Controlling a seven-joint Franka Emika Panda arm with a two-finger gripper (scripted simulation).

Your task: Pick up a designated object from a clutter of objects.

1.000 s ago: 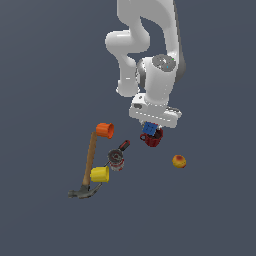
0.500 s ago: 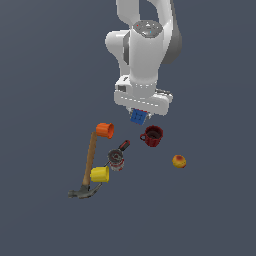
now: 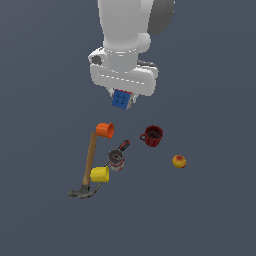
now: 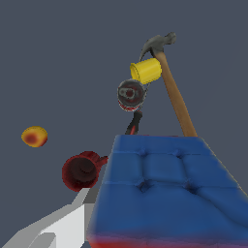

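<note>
One blue cube (image 3: 121, 100) is pinched between my fingers (image 4: 46, 230), and since a second ago my gripper (image 3: 122, 101) has carried it from just over the red mug (image 3: 152, 135) to well above the whole clutter, so I judge the pick essentially done. Seven other things stay on the floor below: the mug at about five o'clock from the cube, the orange cup (image 3: 105, 130), hammer (image 3: 89, 165), yellow cup (image 3: 100, 174), can and red-grey tool (image 3: 118, 156) around six to seven o'clock, and the round fruit (image 3: 179, 161) farther at four o'clock. None of them touches the cube or blocks the way up.
</note>
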